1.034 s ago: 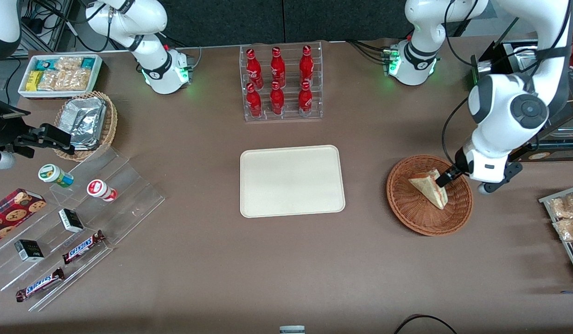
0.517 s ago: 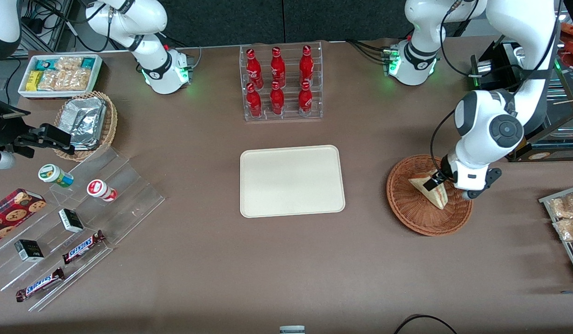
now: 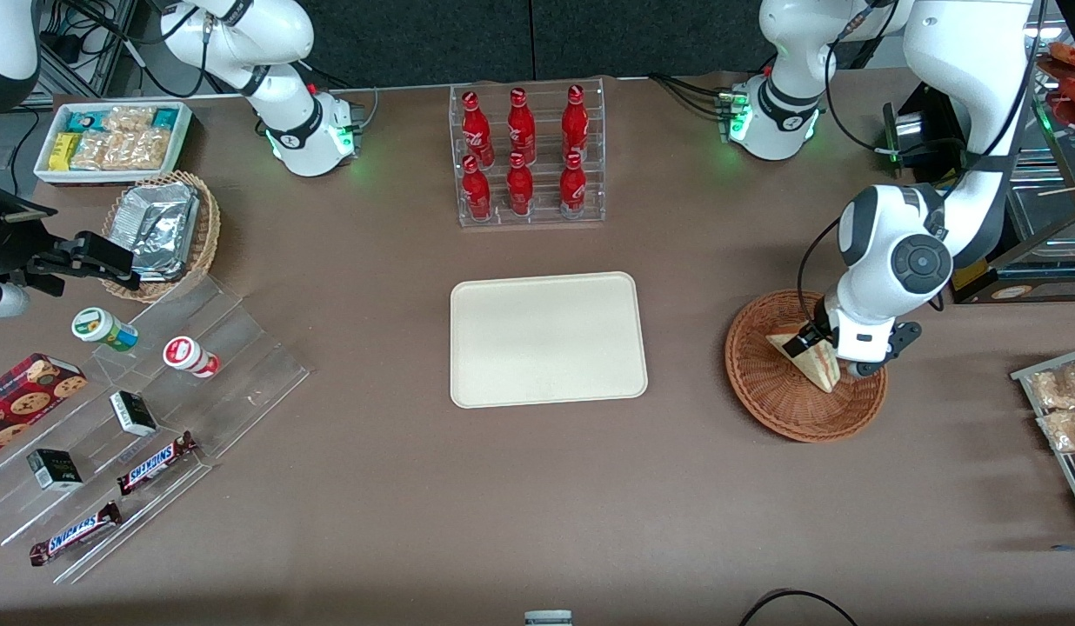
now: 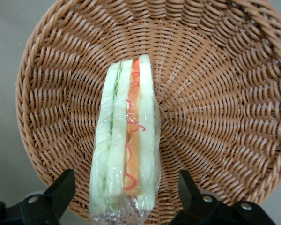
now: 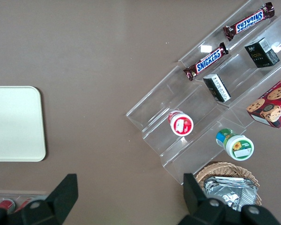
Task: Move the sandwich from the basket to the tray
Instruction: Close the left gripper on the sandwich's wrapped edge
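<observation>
Jaws spread, the gripper (image 4: 124, 199) is being held astride the sandwich (image 4: 126, 140), ungrasped in the basket (image 4: 215, 93); the tray (image 3: 546, 339), frame centre, is being left bare.

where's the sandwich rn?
The sandwich lies in the basket toward the working arm's end of the table, on its edge with the filling up. The open end effector straddles it, one finger either side.

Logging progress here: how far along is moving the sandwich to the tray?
Early stage. The gripper is open, straddling the sandwich, which lies in the basket; the fingers are not closed on it. Left: grasp, lift, carry to the bare tray, release.
</observation>
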### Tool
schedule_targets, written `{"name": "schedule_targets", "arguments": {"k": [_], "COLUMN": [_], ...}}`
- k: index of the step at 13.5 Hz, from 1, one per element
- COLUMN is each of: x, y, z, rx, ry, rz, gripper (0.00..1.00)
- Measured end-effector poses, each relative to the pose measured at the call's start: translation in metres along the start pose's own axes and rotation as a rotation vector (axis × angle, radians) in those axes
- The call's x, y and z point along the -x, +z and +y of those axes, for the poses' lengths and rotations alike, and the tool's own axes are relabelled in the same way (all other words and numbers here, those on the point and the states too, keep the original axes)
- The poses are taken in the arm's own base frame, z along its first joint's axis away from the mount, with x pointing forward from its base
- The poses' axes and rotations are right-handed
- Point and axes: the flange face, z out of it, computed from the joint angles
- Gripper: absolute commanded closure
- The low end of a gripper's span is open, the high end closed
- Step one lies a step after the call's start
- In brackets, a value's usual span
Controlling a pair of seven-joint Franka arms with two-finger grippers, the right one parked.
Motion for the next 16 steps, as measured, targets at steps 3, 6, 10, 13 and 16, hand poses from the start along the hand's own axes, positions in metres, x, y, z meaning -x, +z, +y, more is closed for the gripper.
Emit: {"name": "schedule_targets", "arguments": {"k": [3,6,10,13,16], "x": [-0.002,-0.007,-0.007,-0.010,-0.004], "y": [0.001,0.002,0.002,-0.010,-0.048], "z": [-0.002,-0.008,-0.008,-0.004,0.025], "rx": [0.000,-0.002,-0.006,-0.041,-0.077], "ry": [-0.018,-0.034,-0.040,-0.046,-0.001], "rz": [0.000,0.000,-0.004,-0.032,-0.048], "gripper": [1.00,1.00,1.00,1.00,1.00]}}
